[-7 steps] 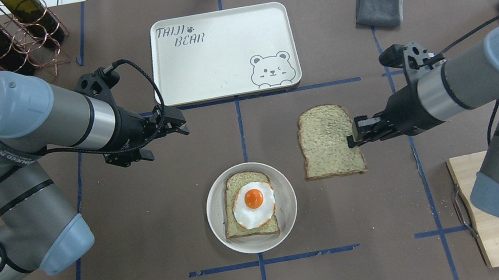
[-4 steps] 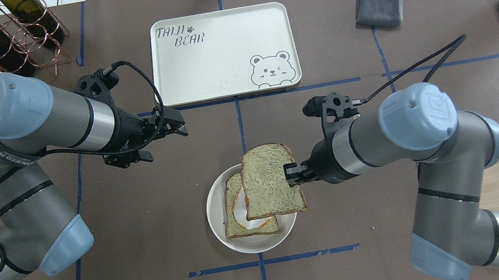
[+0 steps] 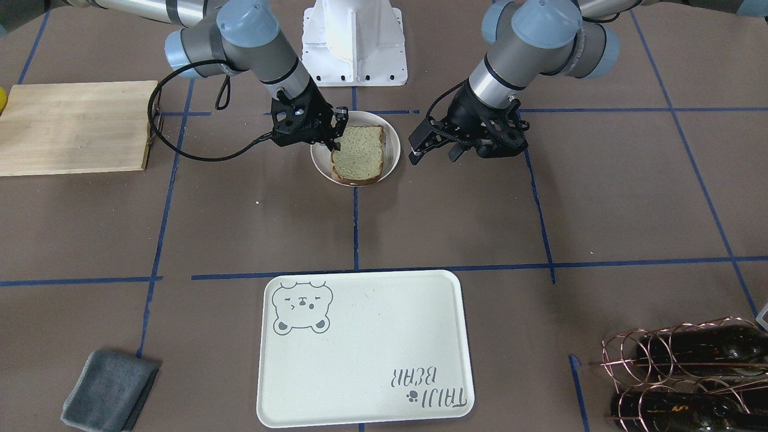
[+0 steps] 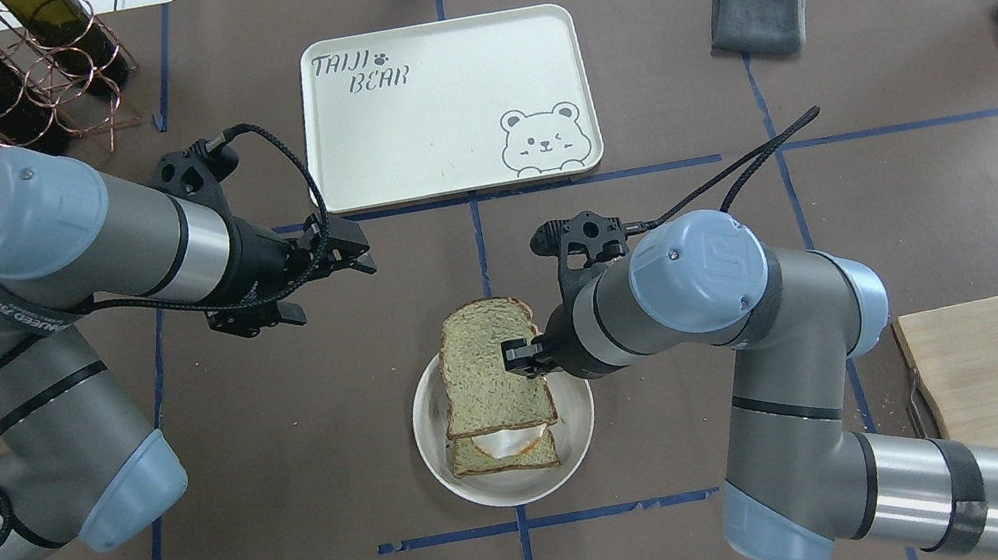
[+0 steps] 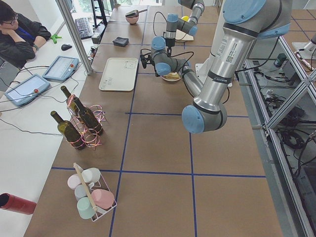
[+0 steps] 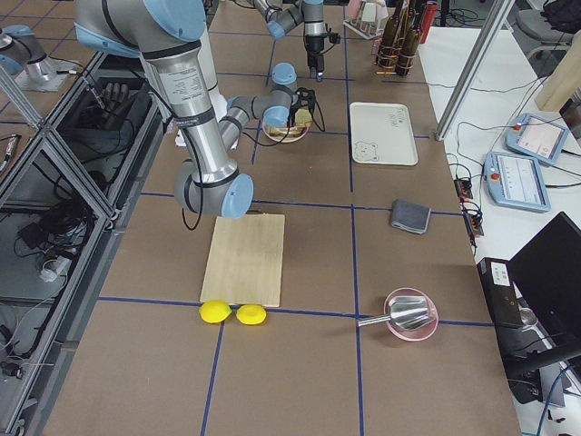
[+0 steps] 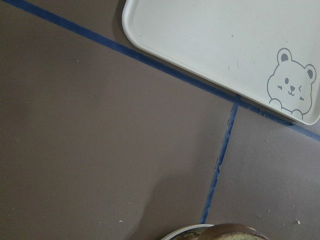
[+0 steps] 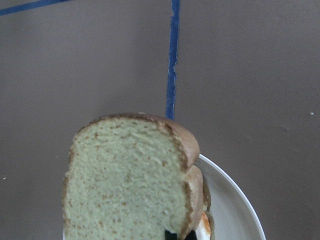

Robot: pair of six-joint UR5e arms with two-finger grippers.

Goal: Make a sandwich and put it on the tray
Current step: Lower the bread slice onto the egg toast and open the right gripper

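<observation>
Brown paper with blue tape lines covers the worktop. A round plate (image 4: 426,434) holds a lower bread slice (image 4: 499,463) and fried egg (image 4: 511,440). The right claw (image 4: 513,359) pinches the top slice (image 4: 490,378) by its right edge, offset toward the far side; released so, it could land askew or slide off. The left claw (image 4: 349,249) hangs wide, empty. The bear tray (image 4: 445,107) lies farther back.
</observation>
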